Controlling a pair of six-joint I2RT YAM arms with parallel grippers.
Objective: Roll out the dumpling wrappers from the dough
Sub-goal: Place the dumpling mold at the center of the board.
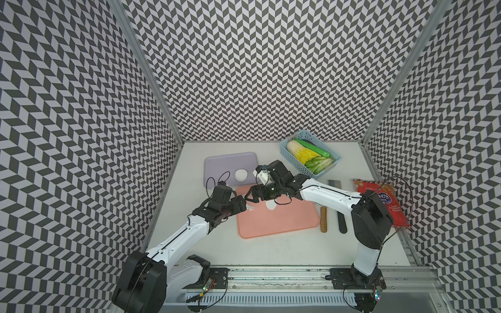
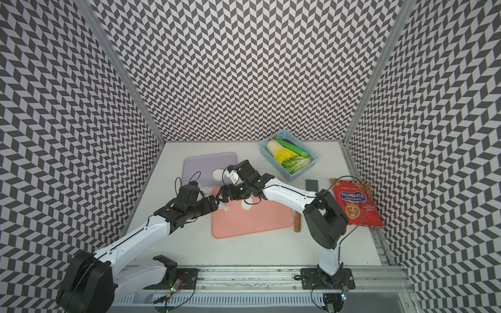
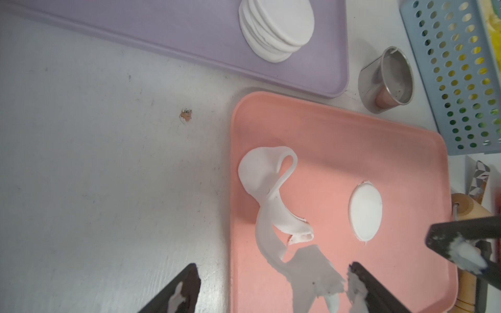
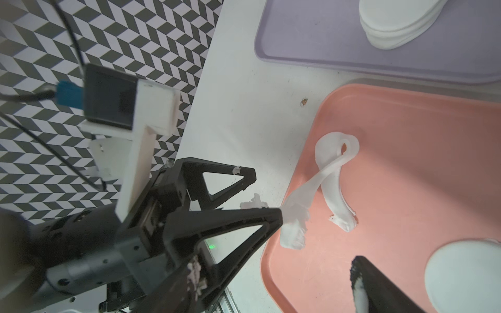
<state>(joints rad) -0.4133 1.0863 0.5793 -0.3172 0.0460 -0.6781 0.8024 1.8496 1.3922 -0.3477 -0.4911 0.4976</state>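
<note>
Lying on the pink tray [image 3: 352, 141], close to the edge nearest the left arm, the dough [image 3: 260, 173] is seen as a ragged, twisted strip with a thin loop at its broad end. That broad end is rested on the tray, while the other end is lifted off it and is stuck to the tip of one of the left fingers [image 4: 244, 212]. The left fingers are spread wide. The strip is not pinched between them; it only clings to the one tip, with a torn flap hanging below. White smears are seen on both fingers.

The right fingers [image 3: 461, 230] are also held wide apart and nothing is gripped. They are poised over the same tray, near the left fingers, and one tip is caked with white dough.

The dumpling wrappers are found in two places. A neat stack [image 3: 282, 24] is set on the purple tray [image 3: 162, 35], which is placed on the desk [image 3: 95, 162] just behind the pink one. A single round disc [image 3: 366, 210] lies flat on the pink tray, well apart from the dough strip.

A metal ring cup [image 3: 387, 78] is stood on the desk between the two trays and the blue basket [image 3: 455, 81]. A wooden rolling pin [image 1: 323, 219] is laid just beside the pink tray, on the right arm's side.
</note>
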